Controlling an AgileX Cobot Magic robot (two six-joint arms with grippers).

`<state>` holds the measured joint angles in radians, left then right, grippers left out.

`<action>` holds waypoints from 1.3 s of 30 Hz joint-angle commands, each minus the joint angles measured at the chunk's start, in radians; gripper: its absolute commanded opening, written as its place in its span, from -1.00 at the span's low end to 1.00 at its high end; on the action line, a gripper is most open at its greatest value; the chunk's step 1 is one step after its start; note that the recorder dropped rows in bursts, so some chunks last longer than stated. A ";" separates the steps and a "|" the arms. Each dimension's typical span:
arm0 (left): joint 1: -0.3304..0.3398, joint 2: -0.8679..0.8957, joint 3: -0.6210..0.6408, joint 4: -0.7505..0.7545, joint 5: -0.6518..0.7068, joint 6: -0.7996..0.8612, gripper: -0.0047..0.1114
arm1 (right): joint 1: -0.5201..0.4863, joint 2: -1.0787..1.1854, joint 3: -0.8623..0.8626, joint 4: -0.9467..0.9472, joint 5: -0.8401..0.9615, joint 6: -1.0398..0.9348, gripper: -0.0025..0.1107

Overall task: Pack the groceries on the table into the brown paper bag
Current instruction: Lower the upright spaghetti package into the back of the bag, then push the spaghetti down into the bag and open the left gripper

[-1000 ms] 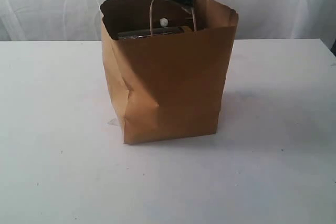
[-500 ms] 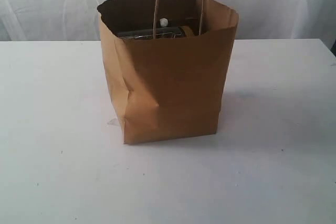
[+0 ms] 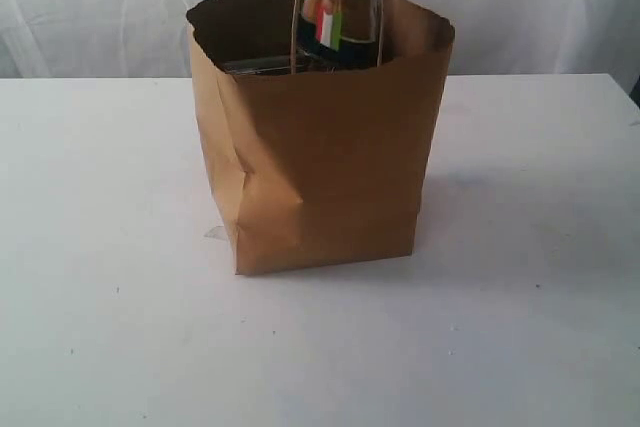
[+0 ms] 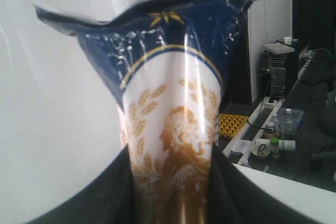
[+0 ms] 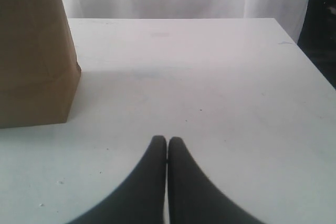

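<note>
Left pincer (image 4: 170, 156) gripping spaghetti packet (image 3: 337, 9), partly inside paper bag (image 3: 320, 167)

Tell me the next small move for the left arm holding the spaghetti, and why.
Probably lower the spaghetti packet straight down into the paper bag, then open. The left gripper clamps the packet, whose lower end dips behind the bag's front rim while the rest stands above it. The right gripper is shut over the table, beside the bag and out of the way.

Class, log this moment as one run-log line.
left fingers: shut on spaghetti packet | packet: upright, lower end in paper bag | right fingers: shut, empty, over table
</note>
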<state>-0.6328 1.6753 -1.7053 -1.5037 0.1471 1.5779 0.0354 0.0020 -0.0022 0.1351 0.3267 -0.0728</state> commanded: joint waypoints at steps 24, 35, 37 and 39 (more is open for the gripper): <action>-0.158 -0.026 0.198 -0.028 -0.363 0.003 -0.92 | 0.004 -0.002 0.002 -0.002 -0.010 -0.002 -0.96; -0.158 0.020 0.210 -0.026 -0.393 0.128 -0.92 | 0.004 -0.002 0.002 -0.002 -0.010 -0.002 -0.96; -0.158 0.030 0.210 -0.026 -0.414 0.128 -0.92 | 0.004 -0.002 0.002 -0.002 -0.010 -0.002 -0.96; -0.158 0.039 0.210 -0.026 -0.428 0.128 -0.92 | 0.004 -0.002 0.002 -0.002 -0.010 -0.002 -0.96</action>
<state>-0.7917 1.7055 -1.4946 -1.5399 -0.2375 1.6681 0.0354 0.0020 -0.0022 0.1367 0.3267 -0.0728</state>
